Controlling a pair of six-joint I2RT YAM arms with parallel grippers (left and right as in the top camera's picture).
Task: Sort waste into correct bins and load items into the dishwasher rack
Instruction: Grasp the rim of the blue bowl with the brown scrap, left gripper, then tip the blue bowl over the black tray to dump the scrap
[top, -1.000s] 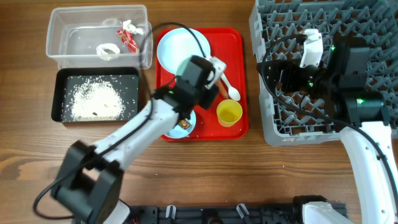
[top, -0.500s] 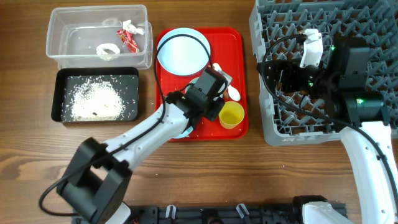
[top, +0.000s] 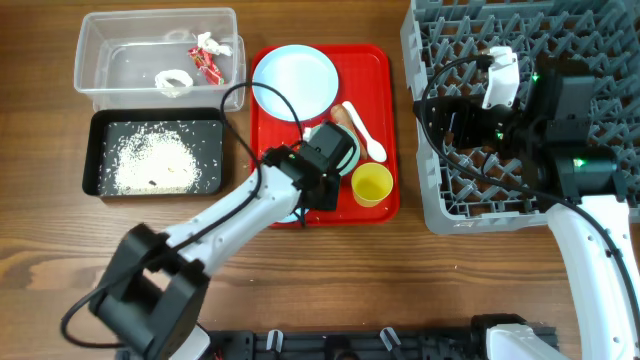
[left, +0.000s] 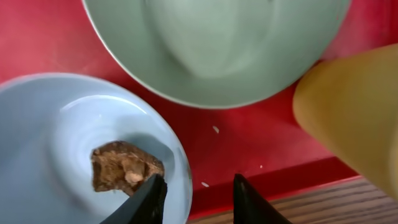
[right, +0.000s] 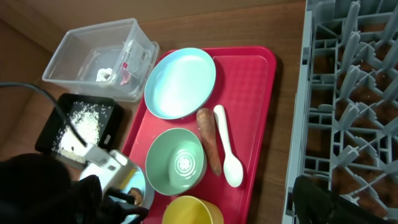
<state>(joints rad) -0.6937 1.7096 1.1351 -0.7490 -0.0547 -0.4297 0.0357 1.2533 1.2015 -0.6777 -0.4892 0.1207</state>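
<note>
While the left pincer (left: 198, 198) hangs open and empty over the red tray's (top: 382, 62) near-left corner, the small brown food bit (left: 126, 168) sits just left of its gap!

That bit lies in the pale blue bowl (left: 56, 124), stretched crosswise, right beside one fingertip. The fingers straddle the bowl's rim, so a small shift left looks needed before closing. The overhead hides this bowl under the arm; the left wrist view shows it. Well right of the tray, the right pincer (top: 448, 122) hovers over the dishwasher rack (top: 600, 40), and it is fully open.

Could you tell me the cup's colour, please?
The cup is yellow; best seen overhead.
</note>
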